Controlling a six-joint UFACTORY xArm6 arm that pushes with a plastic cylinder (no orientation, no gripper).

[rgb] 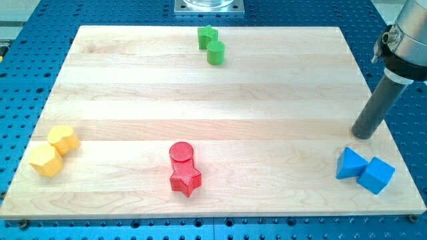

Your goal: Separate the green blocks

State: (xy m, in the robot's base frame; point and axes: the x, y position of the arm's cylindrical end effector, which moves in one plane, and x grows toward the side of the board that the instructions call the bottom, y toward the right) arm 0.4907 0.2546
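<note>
A green star block (207,36) and a green cylinder block (215,53) stand touching each other near the view's top, at the middle of the wooden board (200,100). My tip (363,135) rests on the board at the view's right, far from the green blocks and just above the blue blocks.
A blue triangle block (349,164) and a blue cube (376,175) touch at the bottom right. A red cylinder (181,153) and red star (186,179) touch at the bottom middle. Two yellow blocks (64,139) (45,160) touch at the bottom left. A metal mount (209,7) sits at the top edge.
</note>
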